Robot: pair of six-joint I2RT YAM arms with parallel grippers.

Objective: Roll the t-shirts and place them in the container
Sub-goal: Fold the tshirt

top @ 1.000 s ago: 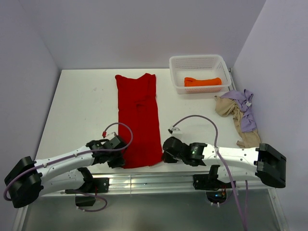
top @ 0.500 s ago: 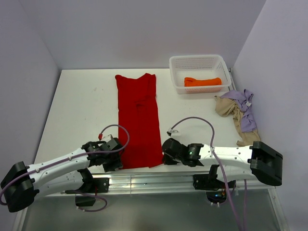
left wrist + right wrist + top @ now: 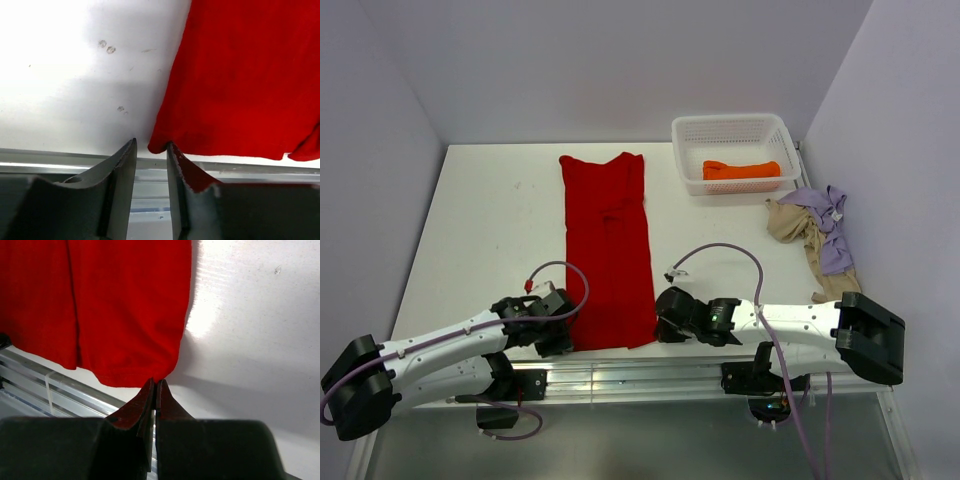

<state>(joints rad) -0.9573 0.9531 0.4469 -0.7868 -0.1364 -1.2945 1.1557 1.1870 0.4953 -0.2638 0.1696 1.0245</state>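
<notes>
**Both grippers now at the near corners of the red t-shirt**

Over the last 1 second your left gripper point(image 3: 151, 145) drops back from on top of the hem to the near left corner of the red t-shirt point(image 3: 608, 250). Your right gripper point(image 3: 154, 382) edges in to the near right corner.

The red t-shirt lies flat on the table point(image 3: 490, 230) as 1 long narrow strip. Its near hem sits just beside the table's front edge, and nothing is rolled yet.

Your left fingers stand narrowly parted, with the corner at their mouth and no pinch showing. Your right fingers are pressed together, and the corner draws to a point at their tips, so that side looks clamped on cloth.

You appear 1 closure away from starting the roll.

The orange t-shirt point(image 3: 741, 170) lies in the basket point(image 3: 730, 120). The lilac t-shirt point(image 3: 830, 225) and beige t-shirt point(image 3: 790, 222) lie heaped beside it.
</notes>
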